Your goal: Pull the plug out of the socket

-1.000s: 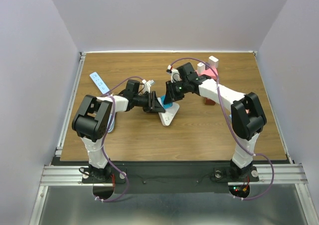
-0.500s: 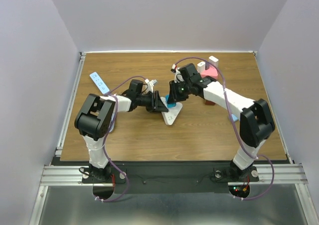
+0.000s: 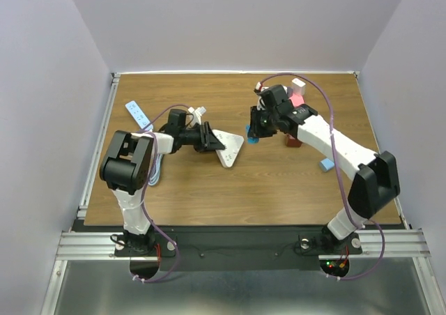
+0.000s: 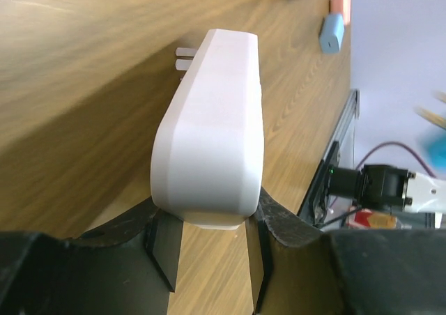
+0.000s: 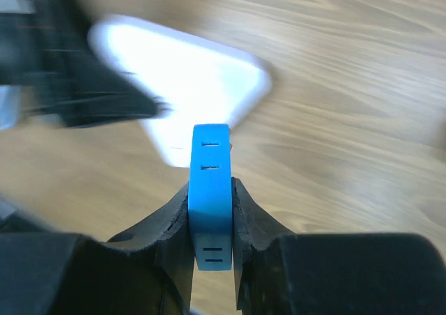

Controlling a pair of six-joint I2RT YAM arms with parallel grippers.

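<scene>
You have a wooden table (image 3: 265,189): a white bar (image 3: 136,114) lies at upper left, a pink block (image 3: 298,100) upper right, with a brown block (image 3: 293,143) and a small blue block (image 3: 325,164) lower on the right.

The socket (image 3: 230,148) is a flat white triangular block with rounded corners. The left end effector (image 4: 209,256) clamps it at the middle of one side, and it is tilted, with two short prongs jutting from the face turned toward the desk (image 3: 279,182). The plug (image 3: 251,135), a small bright-blue slab with thin slits along its edge, is out of the socket and near its right. It is pinched in the right end effector (image 5: 210,217).
</scene>
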